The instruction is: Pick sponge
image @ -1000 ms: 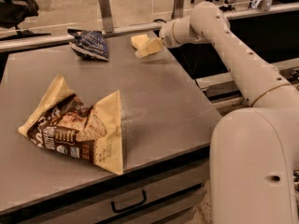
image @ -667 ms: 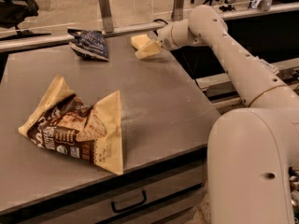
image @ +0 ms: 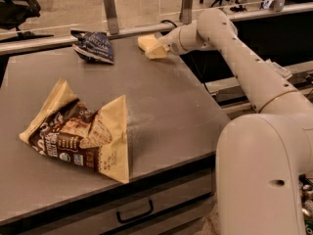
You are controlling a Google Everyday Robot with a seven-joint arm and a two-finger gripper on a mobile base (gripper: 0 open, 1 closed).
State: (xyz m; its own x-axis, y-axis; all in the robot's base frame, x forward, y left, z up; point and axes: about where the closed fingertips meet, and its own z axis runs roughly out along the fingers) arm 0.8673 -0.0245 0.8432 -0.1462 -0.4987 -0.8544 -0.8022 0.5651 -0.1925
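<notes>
Reaching over the far edge of the bench, low at the sponge with the hand, pale foam right against its tip. Cannot tell whether gripping or merely touching. Sits right of the dark blue bag, well apart from the tan-and-brown snack bag.

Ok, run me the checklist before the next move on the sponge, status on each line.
1. Target found: sponge lies at the far edge of the table: ok.
2. Approach: gripper is right at the sponge: ok.
3. Hold on the sponge secured: cannot tell.
4. Blue snack bag lies apart from the sponge: ok.
5. Tan-and-brown snack bag lies near the front, away from the arm: ok.
</notes>
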